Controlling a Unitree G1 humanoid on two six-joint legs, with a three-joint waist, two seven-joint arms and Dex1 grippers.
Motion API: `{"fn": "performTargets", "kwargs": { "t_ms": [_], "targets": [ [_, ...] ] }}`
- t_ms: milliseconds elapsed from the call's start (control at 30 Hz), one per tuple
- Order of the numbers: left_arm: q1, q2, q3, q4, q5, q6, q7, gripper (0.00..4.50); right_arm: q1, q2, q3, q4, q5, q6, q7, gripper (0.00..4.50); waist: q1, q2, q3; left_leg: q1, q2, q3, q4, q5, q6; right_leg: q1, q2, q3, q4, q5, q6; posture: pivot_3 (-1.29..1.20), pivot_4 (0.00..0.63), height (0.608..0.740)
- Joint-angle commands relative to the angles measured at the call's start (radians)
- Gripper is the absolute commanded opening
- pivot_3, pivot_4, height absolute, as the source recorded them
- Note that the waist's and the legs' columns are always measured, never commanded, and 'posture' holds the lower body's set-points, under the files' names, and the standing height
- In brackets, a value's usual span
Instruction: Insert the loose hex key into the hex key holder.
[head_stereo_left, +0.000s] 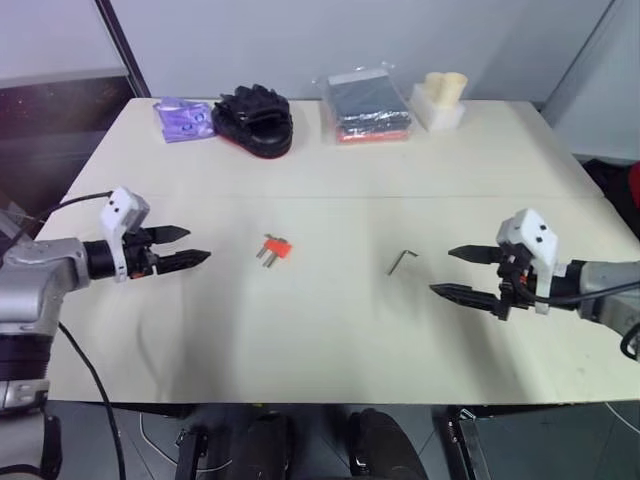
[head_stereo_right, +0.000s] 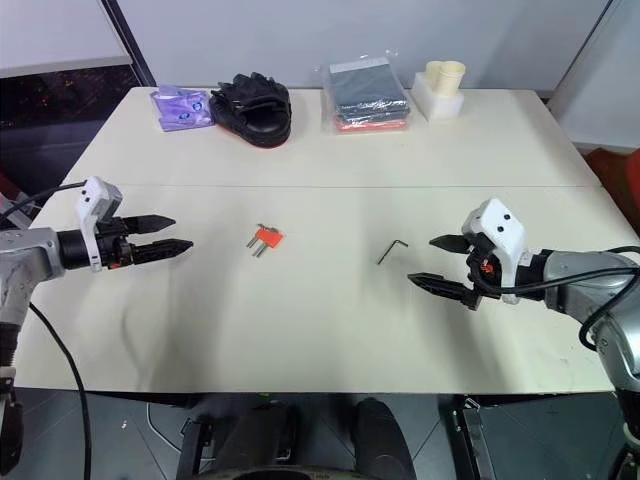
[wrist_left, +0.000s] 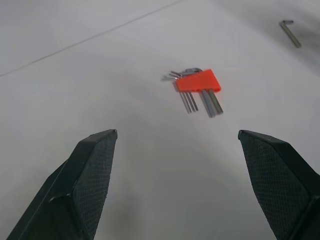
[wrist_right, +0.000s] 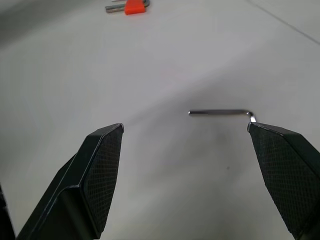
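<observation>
Nothing done yet. Key (head_stereo_left: 402, 260) lies flat mid-bench, right of holder (head_stereo_left: 276, 247), well apart. Left gripper (head_stereo_left: 182, 247) and right gripper (head_stereo_left: 463, 273) hover with fingers wide, empty. Left to do: grasp key, steady holder, insert.

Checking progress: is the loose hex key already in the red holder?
No, the loose hex key lies on the table apart from the red holder.

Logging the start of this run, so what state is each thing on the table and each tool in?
Loose hex key: flat on the table, untouched.
Red holder: lying flat, keys sticking out, one key still apart.
Left tool: open, empty, above the table.
Right tool: open, empty, near the loose key.
</observation>
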Motion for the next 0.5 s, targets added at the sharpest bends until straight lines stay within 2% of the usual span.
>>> {"fn": "performTargets", "kwargs": {
  "t_ms": [33, 500],
  "targets": [
    [-0.006, 0.003, 0.035, -0.018, -0.009, -0.013, 0.012, 4.06, -0.020, 0.009, -0.012, 0.004, -0.003, -0.022, -0.011, 4.14, 0.000, 0.000, 0.000, 0.000, 0.000, 0.000, 0.000, 0.000, 0.000, 0.000, 0.000, 0.000, 0.000, 0.000, 0.000, 0.00, 0.150, 0.740],
    [-0.041, -0.028, 0.028, 0.021, 0.004, -0.050, 0.039, 4.06, -0.037, 0.011, -0.002, 0.028, -0.020, -0.039, -0.030, 4.14, 0.000, 0.000, 0.000, 0.000, 0.000, 0.000, 0.000, 0.000, 0.000, 0.000, 0.000, 0.000, 0.000, 0.000, 0.000, 0.00, 0.150, 0.740]
  ]
}}
